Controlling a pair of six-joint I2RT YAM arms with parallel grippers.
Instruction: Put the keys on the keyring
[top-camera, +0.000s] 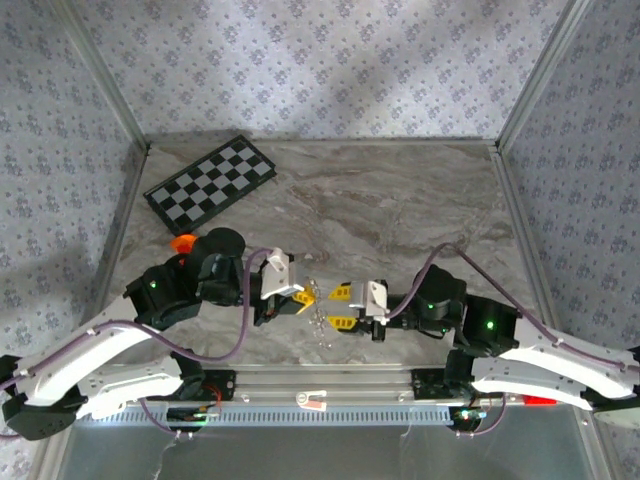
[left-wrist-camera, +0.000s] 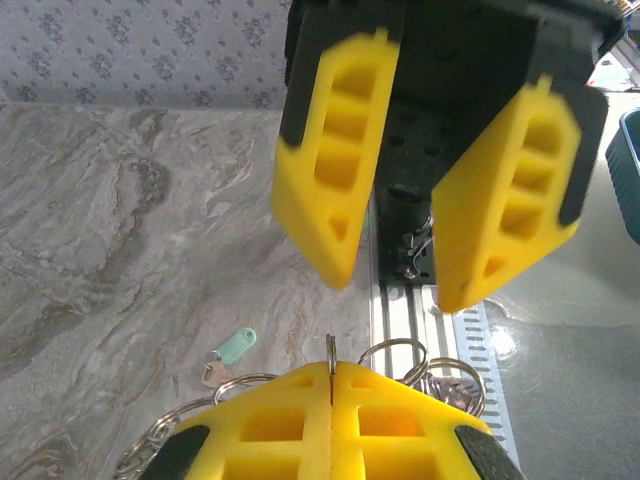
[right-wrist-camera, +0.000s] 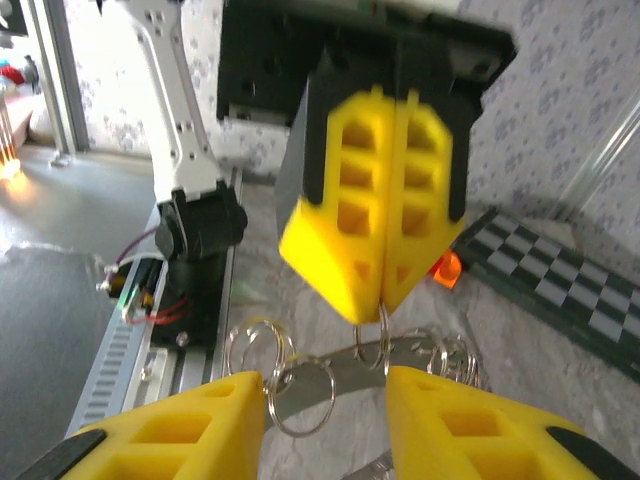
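My left gripper (left-wrist-camera: 331, 368) is shut on the thin edge of one silver loop of the keyring (left-wrist-camera: 395, 350), holding it up off the marble. Other small metal loops dangle around the yellow fingers. Facing it, my right gripper (left-wrist-camera: 395, 290) is open. In the right wrist view, the right gripper (right-wrist-camera: 325, 385) has hanging loops of the keyring (right-wrist-camera: 300, 400) between its fingers, below the left gripper (right-wrist-camera: 382, 300). The mint-headed key (left-wrist-camera: 236, 345) lies on the table, apart from both. From above, the left gripper (top-camera: 308, 298) and right gripper (top-camera: 335, 307) meet at the keyring (top-camera: 318, 318).
A black-and-white checkerboard (top-camera: 210, 183) lies at the back left, with an orange plastic piece (top-camera: 182, 242) near the left arm. A metal rail (top-camera: 320, 380) runs along the table's near edge, close under the grippers. Patterned walls enclose the table.
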